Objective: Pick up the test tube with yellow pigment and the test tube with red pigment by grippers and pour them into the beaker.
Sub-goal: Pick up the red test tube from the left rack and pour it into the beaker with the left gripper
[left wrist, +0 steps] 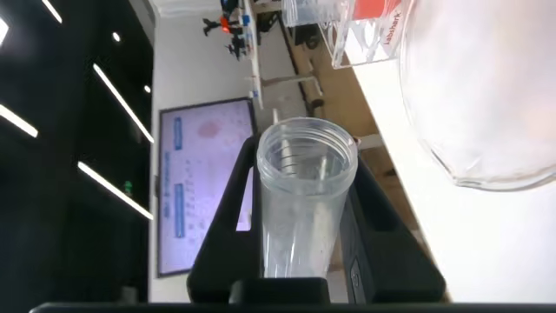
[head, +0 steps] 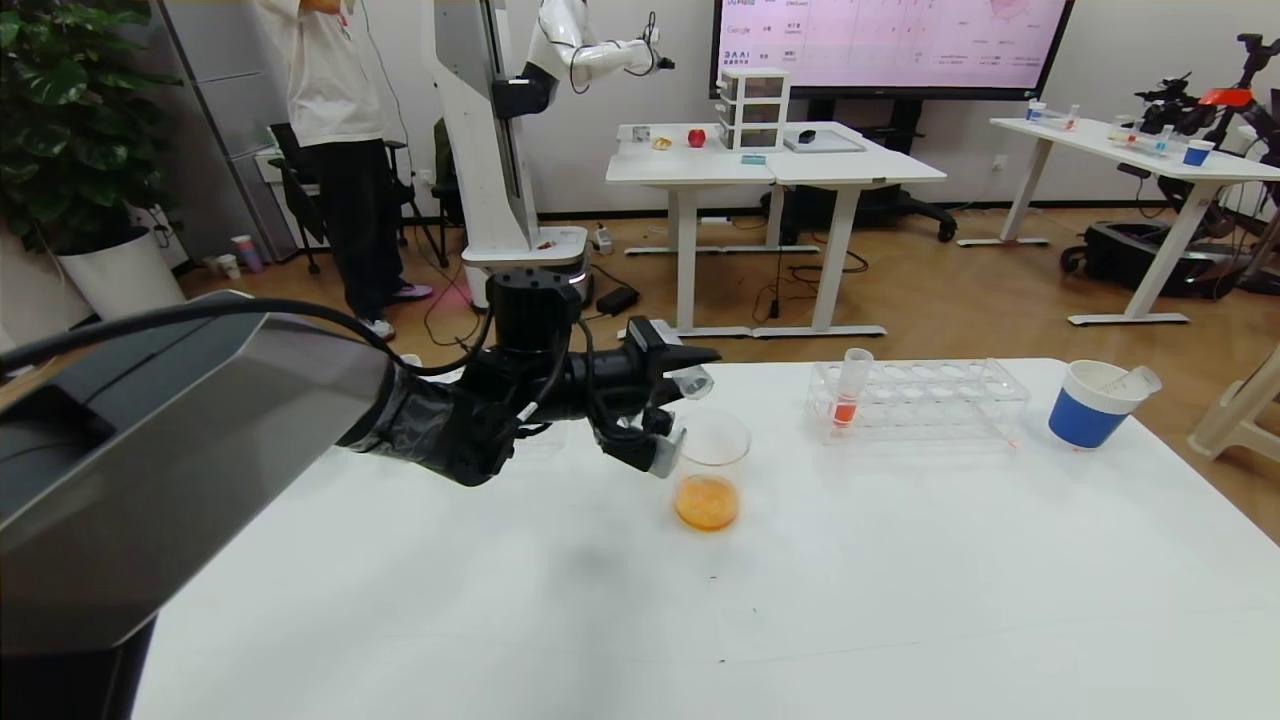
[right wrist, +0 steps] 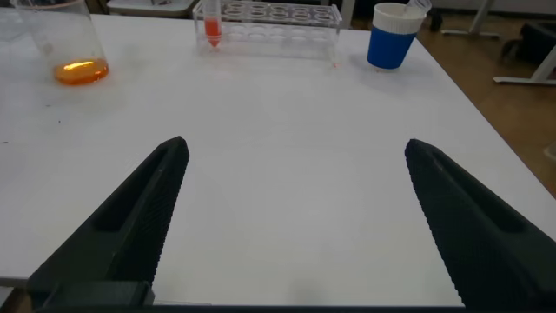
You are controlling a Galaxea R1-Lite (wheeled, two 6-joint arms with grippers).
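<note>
**Tube tipped at the beaker's rim in the left claw**

Test tube with yellow pigment (head: 693, 381) lies nearly level in the left claw (head: 668, 410), its open mouth just above the near-left part of the beaker's rim. In the left wrist view the same tube (left wrist: 300, 204) runs straight out between the two black fingers (left wrist: 228, 217), which are clamped on its lower body; its walls look clear and only a few droplets show inside, with no yellow liquid to be seen in it. The beaker (head: 710, 470) stands upright on the white worktop (head: 700, 620), just beside and below the claw, and holds a shallow pool of orange-yellow liquid at its bottom. In the left wrist view the beaker's curved glass wall (left wrist: 486, 96) sits close beside the tube's mouth, not touching it as far as can be told.

Beyond the beaker, on its far right side, a clear tube rack (head: 920, 398) rests on the worktop with one tube of red liquid (head: 850, 390) standing upright in its left end. Farther right of the rack stands a blue-and-white paper cup (head: 1090, 405) with an empty clear tube leaning in it.

The right claw (right wrist: 295, 217) hangs low over the near worktop, well apart from the beaker, its two fingers spread wide with nothing between them.
</note>
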